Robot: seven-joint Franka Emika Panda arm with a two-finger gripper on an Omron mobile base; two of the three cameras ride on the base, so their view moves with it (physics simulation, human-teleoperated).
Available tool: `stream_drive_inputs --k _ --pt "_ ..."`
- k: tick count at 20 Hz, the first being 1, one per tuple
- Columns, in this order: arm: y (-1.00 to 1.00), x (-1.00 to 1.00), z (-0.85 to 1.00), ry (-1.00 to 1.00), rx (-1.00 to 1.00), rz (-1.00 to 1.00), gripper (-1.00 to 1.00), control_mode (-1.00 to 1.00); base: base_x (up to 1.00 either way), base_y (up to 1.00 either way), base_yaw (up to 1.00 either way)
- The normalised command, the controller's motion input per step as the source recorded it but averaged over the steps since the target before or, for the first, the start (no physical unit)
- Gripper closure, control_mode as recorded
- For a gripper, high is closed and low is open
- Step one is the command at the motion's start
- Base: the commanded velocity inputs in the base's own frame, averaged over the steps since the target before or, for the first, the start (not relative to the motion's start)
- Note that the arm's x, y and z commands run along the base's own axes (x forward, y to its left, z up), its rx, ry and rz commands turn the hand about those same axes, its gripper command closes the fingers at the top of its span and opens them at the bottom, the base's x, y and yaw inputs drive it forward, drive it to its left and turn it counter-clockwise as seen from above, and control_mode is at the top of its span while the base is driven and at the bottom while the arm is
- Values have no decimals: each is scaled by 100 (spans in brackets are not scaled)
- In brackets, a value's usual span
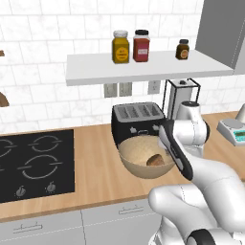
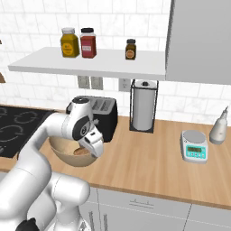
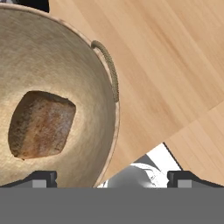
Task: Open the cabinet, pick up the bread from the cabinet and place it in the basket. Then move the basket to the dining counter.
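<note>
The bread (image 3: 41,124) lies inside the round tan basket (image 3: 87,65), golden-brown with a squarish face up. The basket (image 1: 136,153) stands on the wood counter in front of the toaster, with the bread (image 1: 155,160) near its right side. My gripper (image 3: 111,179) hangs open just above the basket's right rim, beside a loop handle (image 3: 110,70), with nothing between its fingers. In the right base view my hand covers part of the basket (image 2: 67,157) and the bread (image 2: 81,152). The grey cabinet (image 2: 198,40) at upper right is shut. The dining counter is out of view.
A black toaster (image 1: 139,117) stands right behind the basket. The black cooktop (image 1: 36,162) is to the left. A paper towel holder (image 2: 144,106), a scale (image 2: 195,145) and a bottle (image 2: 219,126) stand to the right. A white shelf (image 1: 143,67) with jars hangs overhead.
</note>
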Motion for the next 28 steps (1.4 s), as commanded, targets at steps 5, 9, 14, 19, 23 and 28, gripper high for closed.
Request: stream_drive_inputs --k 5,9,14,19,23,28 --pt "0 0 -23 0 0 0 -100 -100 0 0 0" --pt "0 6 -17 0 0 0 -100 -100 0 0 0" --pt "0 20 -15 0 0 0 -100 -100 0 0 0" --pt "0 28 -17 0 0 0 -100 -100 0 0 0" --pt "0 17 -25 0 0 0 -100 -100 0 0 0" --pt "0 0 -20 0 0 0 -100 -100 0 0 0"
